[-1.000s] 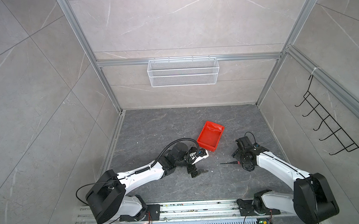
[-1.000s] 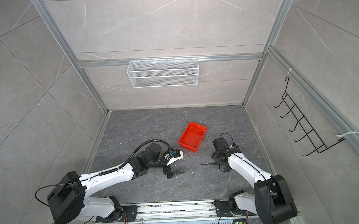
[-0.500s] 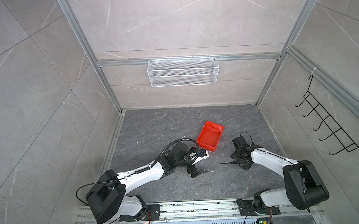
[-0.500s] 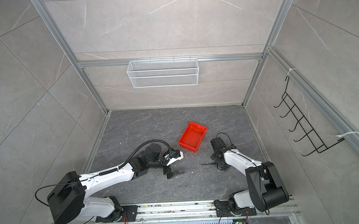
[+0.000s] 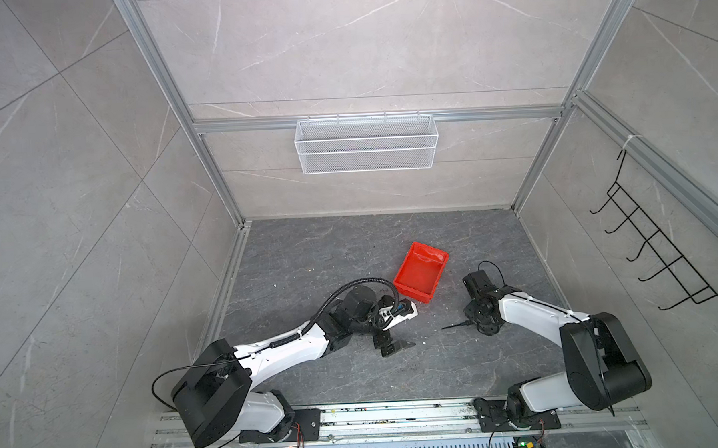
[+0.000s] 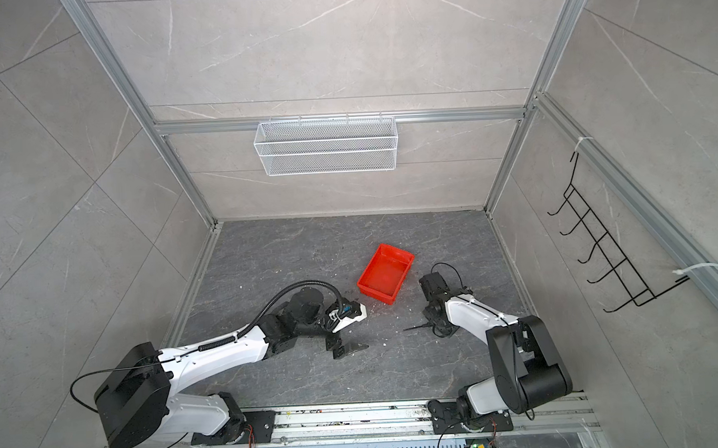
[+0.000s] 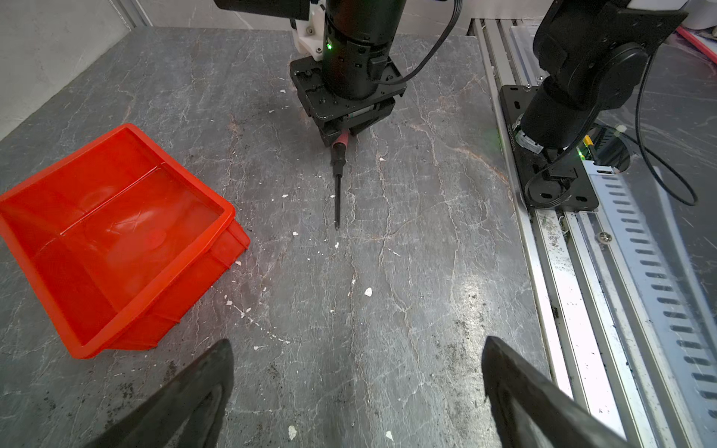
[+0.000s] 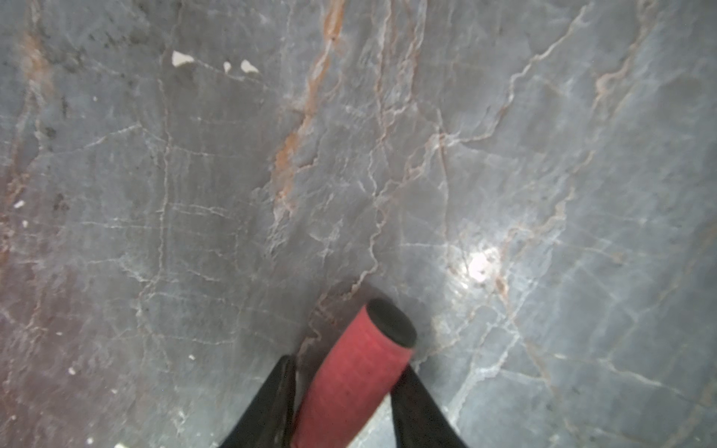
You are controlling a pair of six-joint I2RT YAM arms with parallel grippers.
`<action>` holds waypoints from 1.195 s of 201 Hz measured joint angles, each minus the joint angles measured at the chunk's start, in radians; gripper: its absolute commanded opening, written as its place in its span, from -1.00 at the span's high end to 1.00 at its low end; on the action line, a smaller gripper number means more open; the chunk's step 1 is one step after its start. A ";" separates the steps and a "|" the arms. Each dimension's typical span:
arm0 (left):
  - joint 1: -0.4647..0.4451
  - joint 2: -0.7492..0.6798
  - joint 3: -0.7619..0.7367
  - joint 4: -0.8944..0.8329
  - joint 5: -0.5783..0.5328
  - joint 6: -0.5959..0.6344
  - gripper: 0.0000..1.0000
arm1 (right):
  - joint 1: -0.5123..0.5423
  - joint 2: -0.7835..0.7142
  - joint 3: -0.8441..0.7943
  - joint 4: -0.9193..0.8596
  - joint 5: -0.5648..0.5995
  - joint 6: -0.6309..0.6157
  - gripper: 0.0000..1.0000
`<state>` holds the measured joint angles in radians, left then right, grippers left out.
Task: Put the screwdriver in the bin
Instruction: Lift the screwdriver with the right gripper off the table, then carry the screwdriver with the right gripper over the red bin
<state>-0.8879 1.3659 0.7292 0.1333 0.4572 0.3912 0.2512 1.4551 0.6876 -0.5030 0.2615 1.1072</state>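
Observation:
The screwdriver lies on the grey floor, its thin dark shaft pointing left in both top views, right of the red bin. My right gripper stands down over the red handle, shut on it with a black finger on each side. In the left wrist view the handle shows just under that gripper. The bin is empty. My left gripper is open and empty, low over the floor near the bin's front corner.
A white wire basket hangs on the back wall and a black hook rack on the right wall. The arms' metal rail runs along the front edge. White crumbs dot the floor.
My right gripper's jaws have closed in on the screwdriver's handle, and the right arm's elbow has swung back and up. The left arm has not moved.

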 measured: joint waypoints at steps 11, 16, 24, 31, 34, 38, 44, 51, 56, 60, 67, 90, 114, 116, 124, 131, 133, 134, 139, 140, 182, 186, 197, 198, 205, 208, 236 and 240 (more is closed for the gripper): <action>0.000 0.000 0.002 -0.002 0.000 0.003 -1.00 | 0.000 0.003 0.002 0.003 -0.001 -0.001 0.46; 0.000 0.000 0.003 -0.003 0.000 0.003 -1.00 | 0.000 0.004 0.002 0.005 -0.001 0.003 0.51; 0.000 0.000 0.006 -0.006 0.000 0.003 -1.00 | 0.000 0.005 0.003 0.007 -0.003 0.002 0.60; 0.000 0.000 0.008 -0.006 0.001 0.003 -1.00 | 0.000 0.005 0.003 0.007 -0.003 0.002 0.67; 0.000 0.000 0.009 -0.006 0.001 0.003 -1.00 | 0.000 0.005 0.003 0.007 -0.003 0.001 0.70; 0.000 0.000 0.010 -0.006 0.001 0.003 -1.00 | 0.000 0.005 0.003 0.007 -0.003 0.000 0.73; 0.000 0.000 0.010 -0.006 0.001 0.003 -1.00 | 0.000 0.005 0.004 0.006 -0.003 -0.002 0.77; 0.000 0.000 0.010 -0.006 0.001 0.003 -1.00 | 0.000 0.005 0.004 0.007 -0.003 0.000 0.79; 0.000 0.000 0.010 -0.006 0.001 0.003 -1.00 | 0.000 0.005 0.004 0.007 -0.003 0.000 0.80; 0.000 0.000 0.010 -0.006 0.001 0.003 -1.00 | 0.000 0.005 0.004 0.007 -0.003 0.000 0.80; 0.000 0.000 0.010 -0.006 0.001 0.003 -1.00 | 0.000 0.005 0.004 0.007 -0.003 0.000 0.80; 0.000 0.000 0.010 -0.003 0.001 0.003 -1.00 | 0.000 0.005 0.004 0.006 -0.004 -0.003 0.81; 0.000 0.000 0.009 0.010 -0.003 0.002 -1.00 | 0.000 0.000 0.004 0.004 -0.006 -0.010 0.84; 0.000 0.000 0.009 0.011 -0.003 0.002 -1.00 | 0.000 -0.001 0.004 0.004 -0.006 -0.011 0.85; 0.000 0.000 0.008 0.016 -0.005 -0.001 -1.00 | 0.000 -0.007 0.004 0.002 -0.009 -0.019 0.87; 0.000 0.000 0.005 0.028 -0.009 -0.006 -1.00 | 0.001 -0.016 0.005 -0.003 -0.008 -0.028 0.90; 0.000 0.000 0.003 0.032 -0.010 -0.006 -0.99 | 0.001 -0.020 0.005 -0.005 -0.008 -0.030 0.91; 0.000 0.000 0.003 0.032 -0.010 -0.006 -1.00 | 0.001 -0.021 0.005 -0.005 -0.008 -0.031 0.91; 0.000 0.000 -0.002 0.041 -0.011 -0.012 -1.00 | 0.001 -0.032 0.006 -0.012 -0.007 -0.038 0.92; 0.000 0.000 -0.003 0.043 -0.012 -0.013 -1.00 | 0.001 -0.033 0.006 -0.013 -0.007 -0.038 0.92; 0.011 -0.012 -0.048 0.082 -0.040 -0.043 -1.00 | 0.023 -0.125 0.078 -0.089 0.018 -0.103 0.98; 0.014 -0.015 -0.050 0.082 -0.041 -0.046 -1.00 | 0.030 -0.133 0.092 -0.098 0.023 -0.110 0.98; 0.027 -0.029 -0.055 0.081 -0.046 -0.054 -1.00 | 0.049 -0.151 0.127 -0.118 0.032 -0.121 0.98; 0.029 -0.031 -0.055 0.081 -0.047 -0.055 -1.00 | 0.050 -0.152 0.130 -0.120 0.033 -0.122 0.98; 0.038 -0.043 -0.056 0.082 -0.049 -0.060 -1.00 | 0.063 -0.159 0.157 -0.135 0.042 -0.130 0.98; 0.042 -0.048 -0.057 0.083 -0.050 -0.062 -1.00 | 0.068 -0.161 0.168 -0.139 0.044 -0.133 0.98; 0.091 -0.123 -0.080 0.088 -0.059 -0.077 -1.00 | 0.118 -0.167 0.266 -0.170 0.067 -0.152 0.98; 0.098 -0.134 -0.085 0.089 -0.060 -0.078 -1.00 | 0.126 -0.167 0.280 -0.175 0.069 -0.156 0.98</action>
<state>-0.7895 1.2324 0.6445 0.2226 0.3977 0.3130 0.3767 1.2881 0.9676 -0.6781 0.3309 0.9508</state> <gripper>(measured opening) 0.999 0.215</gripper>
